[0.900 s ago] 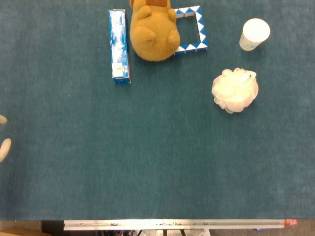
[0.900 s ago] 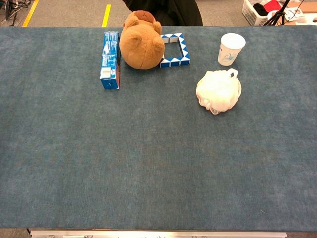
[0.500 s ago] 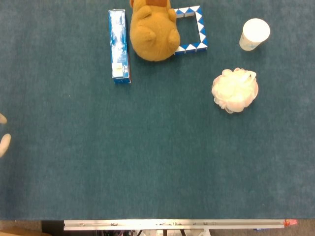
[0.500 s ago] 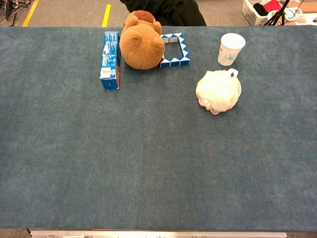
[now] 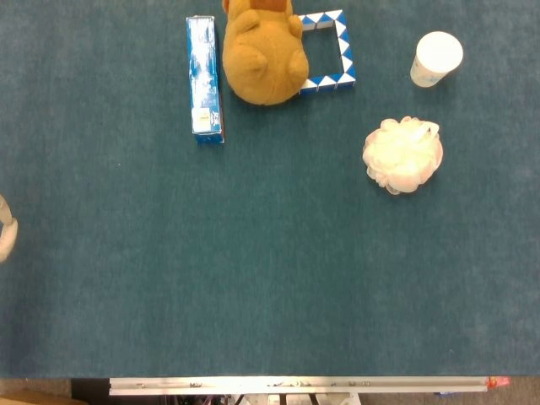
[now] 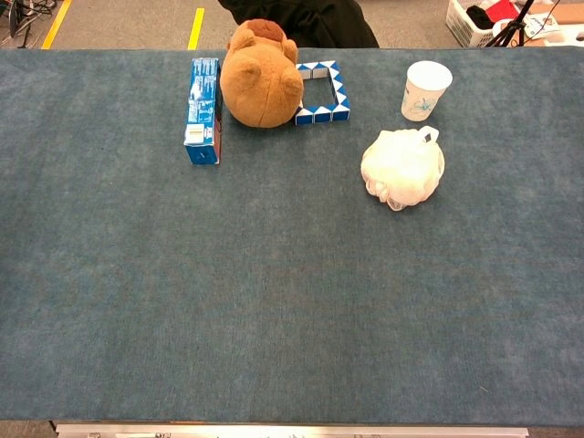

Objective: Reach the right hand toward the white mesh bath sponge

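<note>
The white mesh bath sponge (image 5: 403, 154) lies on the blue-green table cloth at the right, also seen in the chest view as the sponge (image 6: 402, 167) with its cord loop toward the far side. My right hand shows in neither view. Only pale fingertips of my left hand (image 5: 5, 233) poke in at the left edge of the head view, far from the sponge. How that hand is held is hidden.
A white paper cup (image 5: 436, 58) stands just beyond the sponge. At the back middle sit a brown plush bear (image 5: 262, 53), a blue-and-white folding puzzle frame (image 5: 342, 52) and a blue box (image 5: 204, 78). The table's metal front edge (image 5: 295, 386) runs along the bottom.
The left hand's fingertips at the left edge have shifted slightly upward and drawn a little out of the frame. The sponge and other objects have not moved.
</note>
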You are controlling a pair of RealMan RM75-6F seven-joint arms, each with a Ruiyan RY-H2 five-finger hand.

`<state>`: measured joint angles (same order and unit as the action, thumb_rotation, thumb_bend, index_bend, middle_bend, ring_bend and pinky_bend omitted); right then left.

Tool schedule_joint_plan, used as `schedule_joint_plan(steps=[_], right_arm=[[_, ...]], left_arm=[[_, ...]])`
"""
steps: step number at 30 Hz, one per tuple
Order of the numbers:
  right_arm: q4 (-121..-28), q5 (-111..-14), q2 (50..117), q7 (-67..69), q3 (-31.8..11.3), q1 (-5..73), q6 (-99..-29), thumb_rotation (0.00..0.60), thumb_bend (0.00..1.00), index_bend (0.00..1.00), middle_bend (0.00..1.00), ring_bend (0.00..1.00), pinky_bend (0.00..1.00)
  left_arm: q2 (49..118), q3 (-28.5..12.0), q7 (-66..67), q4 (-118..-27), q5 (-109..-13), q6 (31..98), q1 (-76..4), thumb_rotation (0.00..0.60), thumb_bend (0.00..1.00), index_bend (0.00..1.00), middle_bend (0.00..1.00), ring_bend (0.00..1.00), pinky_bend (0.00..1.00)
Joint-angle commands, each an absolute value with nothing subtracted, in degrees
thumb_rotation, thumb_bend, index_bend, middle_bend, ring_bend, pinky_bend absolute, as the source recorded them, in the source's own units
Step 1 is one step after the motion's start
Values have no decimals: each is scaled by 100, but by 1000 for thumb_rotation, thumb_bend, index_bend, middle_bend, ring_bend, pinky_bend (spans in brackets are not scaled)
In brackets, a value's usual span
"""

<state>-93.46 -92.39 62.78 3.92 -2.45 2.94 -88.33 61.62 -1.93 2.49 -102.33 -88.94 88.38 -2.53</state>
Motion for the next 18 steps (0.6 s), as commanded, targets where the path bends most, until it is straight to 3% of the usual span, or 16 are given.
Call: schedule_joint_plan(steps=[1,10,18], right_arm=[[-9320,-9197,6311,393,-246,318,-8775,600,418,621,202,0,0],[-9313,-9323,6398,484,-266,424,-8771,600,418,630,206,0,0],[-9479,-10020,6585,709,-291,841,-8731,600,418,637,212,0,0]], left_arm=[[6178,-193,197,-10212,-8891,8848,-249,600,386,725,212,59,57],[6252,-268,-304,-10167,-9210,9064,-317,600,394,757,225,59,57],[6385,-332,-1290,-10217,-9643,9094,-576,600,396,758,228,58,57]])
